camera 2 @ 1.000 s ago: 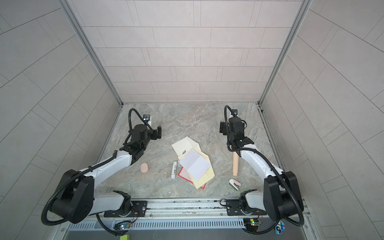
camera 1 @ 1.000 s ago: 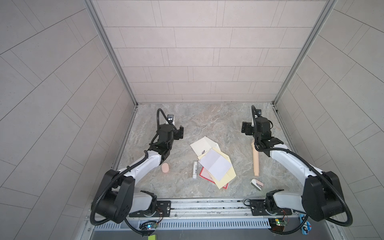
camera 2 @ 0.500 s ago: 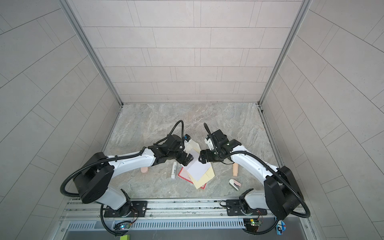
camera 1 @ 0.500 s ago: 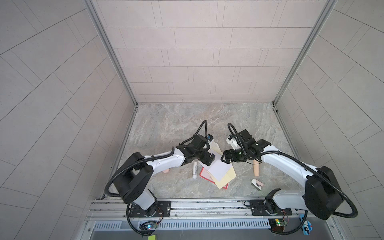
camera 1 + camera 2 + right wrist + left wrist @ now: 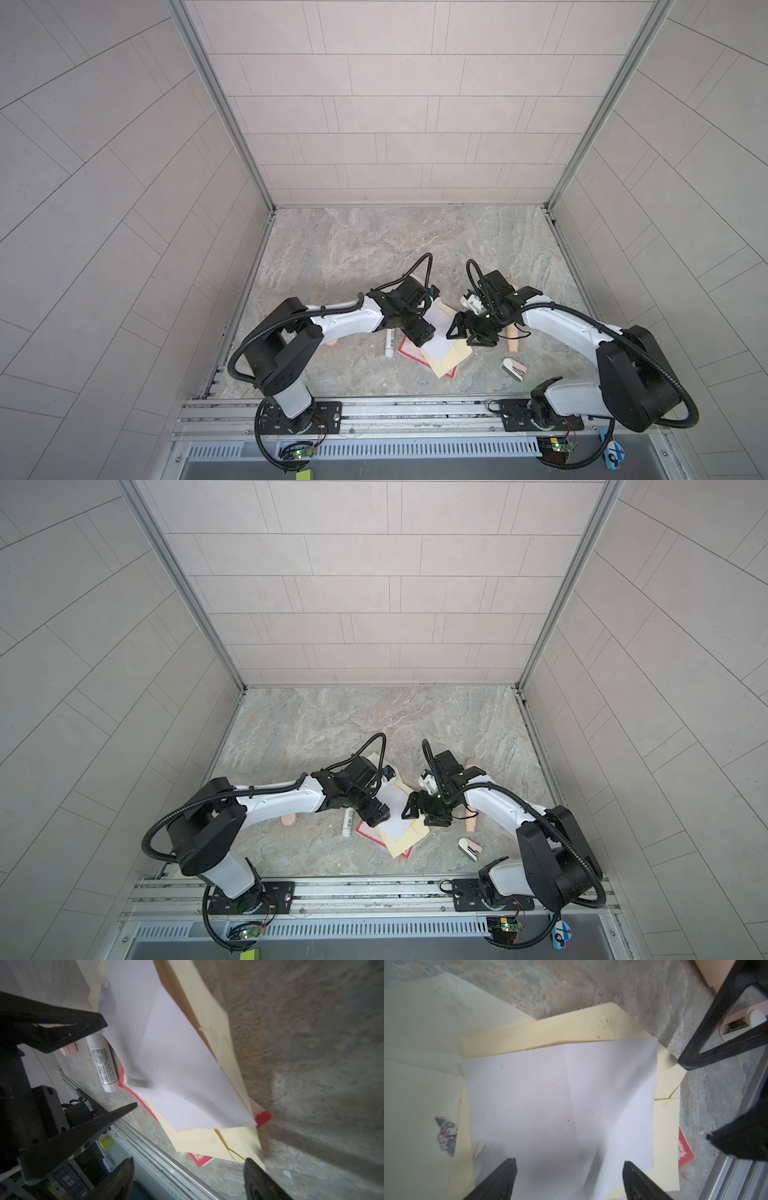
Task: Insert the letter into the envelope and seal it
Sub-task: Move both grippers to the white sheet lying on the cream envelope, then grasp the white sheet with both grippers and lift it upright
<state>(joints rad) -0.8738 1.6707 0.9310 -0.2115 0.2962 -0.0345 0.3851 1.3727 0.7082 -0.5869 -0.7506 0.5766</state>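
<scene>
The letter (image 5: 560,1105) lies on the pale yellow paper (image 5: 550,1030), beside the envelope (image 5: 415,1095). The left pincer (image 5: 569,1164) and right pincer (image 5: 188,1162), jaws apart and empty, flank it from opposite sides, probably to lift it clear.

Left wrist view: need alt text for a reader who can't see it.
A creased white letter lies on pale yellow paper, with the left gripper over its edge, jaws open and holding nothing. Beside it lies the cream envelope with a small printed mark; a red card corner and marble table show around them.
</scene>
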